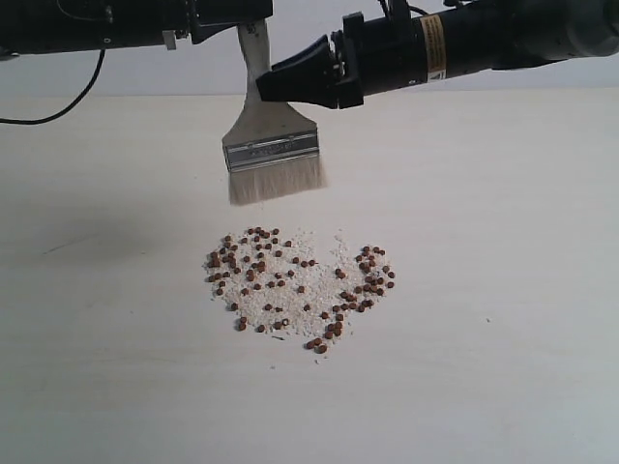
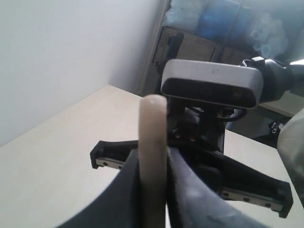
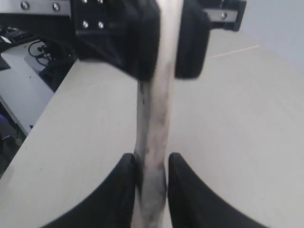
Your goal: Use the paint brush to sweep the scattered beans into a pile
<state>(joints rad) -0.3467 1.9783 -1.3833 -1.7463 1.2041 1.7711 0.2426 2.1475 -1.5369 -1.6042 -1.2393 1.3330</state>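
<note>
The paint brush (image 1: 271,150) hangs upright above the table, its whitish bristles (image 1: 276,182) down and clear of the surface. My left gripper (image 1: 250,21) is shut on the top of the wooden handle (image 2: 153,142). Lower on the handle (image 3: 154,118), my right gripper (image 1: 266,85) is opening, with a finger to each side. In the right wrist view the left gripper (image 3: 164,47) sits just past the right gripper (image 3: 152,175). The beans (image 1: 290,280), mixed with pale crumbs, lie in a loose heart-shaped patch below the bristles, with no compact pile.
The pale tabletop (image 1: 503,290) stretches around the patch. A few stray beans (image 1: 317,345) lie at the patch's near tip. A black cable (image 1: 58,111) hangs at the far left. Shelving and clutter (image 2: 199,42) stand beyond the table's edge.
</note>
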